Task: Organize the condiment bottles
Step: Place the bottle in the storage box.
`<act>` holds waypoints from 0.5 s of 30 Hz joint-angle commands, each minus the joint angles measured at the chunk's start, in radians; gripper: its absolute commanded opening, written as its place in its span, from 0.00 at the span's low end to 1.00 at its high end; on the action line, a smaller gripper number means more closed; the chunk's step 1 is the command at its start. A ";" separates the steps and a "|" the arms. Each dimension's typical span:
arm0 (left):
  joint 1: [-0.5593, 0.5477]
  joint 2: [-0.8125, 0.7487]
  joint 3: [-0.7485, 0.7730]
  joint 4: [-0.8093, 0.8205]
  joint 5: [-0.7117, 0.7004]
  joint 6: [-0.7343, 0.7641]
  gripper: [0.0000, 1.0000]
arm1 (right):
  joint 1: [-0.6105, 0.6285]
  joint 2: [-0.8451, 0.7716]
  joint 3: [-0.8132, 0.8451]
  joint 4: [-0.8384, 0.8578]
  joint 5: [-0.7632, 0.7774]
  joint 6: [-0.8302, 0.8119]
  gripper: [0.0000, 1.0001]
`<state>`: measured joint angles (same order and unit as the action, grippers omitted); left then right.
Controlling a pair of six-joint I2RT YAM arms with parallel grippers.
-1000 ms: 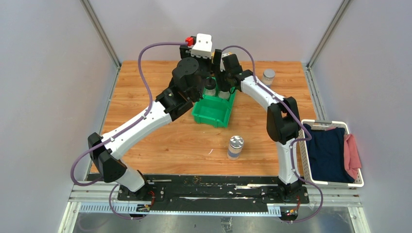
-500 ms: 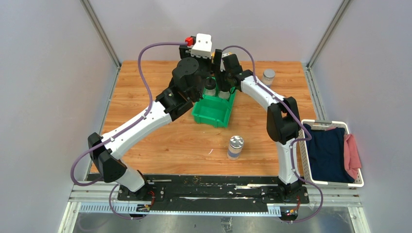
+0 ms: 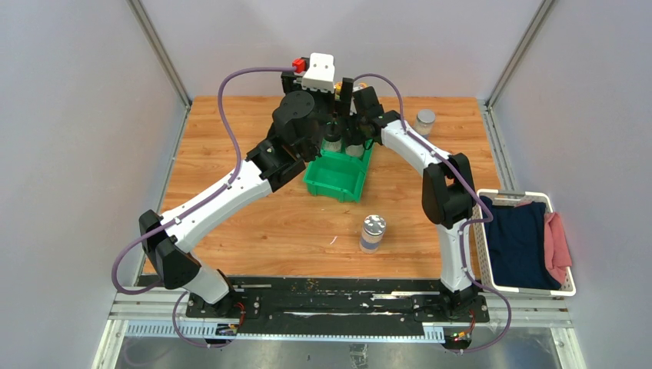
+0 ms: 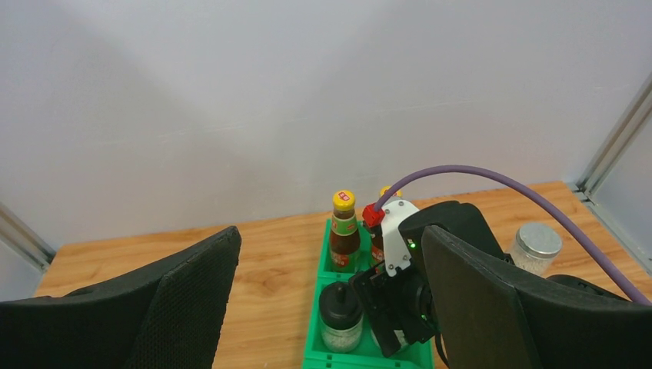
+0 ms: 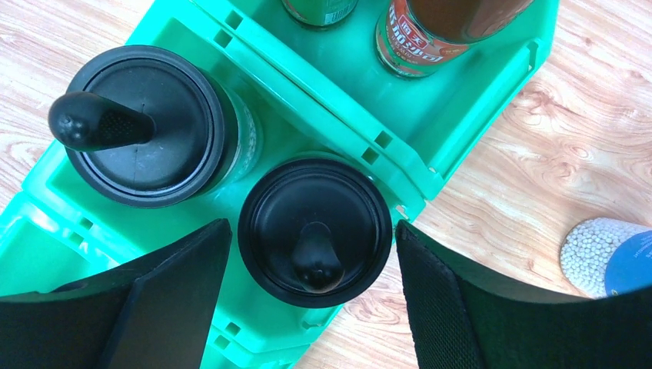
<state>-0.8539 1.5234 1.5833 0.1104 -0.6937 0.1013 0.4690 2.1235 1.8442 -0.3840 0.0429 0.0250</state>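
A green three-compartment bin (image 3: 335, 181) stands mid-table. Two brown yellow-capped bottles (image 4: 344, 231) (image 5: 419, 31) stand in its far compartment. Two black-capped shakers stand in the middle one. My right gripper (image 5: 314, 296) is open astride the right-hand shaker (image 5: 315, 231), with thin gaps at the cap. The other shaker (image 5: 146, 123) stands beside it and also shows in the left wrist view (image 4: 340, 315). My left gripper (image 4: 327, 307) is open and empty, above the bin's left side. One silver-lidded jar (image 3: 373, 233) stands in front of the bin, another (image 3: 424, 119) at the back right.
A white basket (image 3: 483, 254) with dark blue and pink cloths sits off the table's right edge. The bin's near compartment holds nothing. Both arms crowd together over the back of the bin. Grey walls enclose the table on three sides.
Almost nothing: both arms hold their place over the bin, and both grippers have opened a little wider.
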 commanded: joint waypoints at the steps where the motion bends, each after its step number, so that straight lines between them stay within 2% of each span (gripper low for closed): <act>1: 0.004 0.007 -0.003 0.004 -0.012 -0.005 0.94 | -0.011 0.000 0.005 -0.032 -0.016 -0.014 0.82; 15: 0.003 -0.022 0.025 -0.023 0.003 -0.011 0.94 | 0.000 -0.062 0.045 -0.054 -0.002 -0.021 0.82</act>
<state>-0.8539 1.5234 1.5833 0.1028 -0.6922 0.1005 0.4690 2.1231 1.8492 -0.3977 0.0345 0.0242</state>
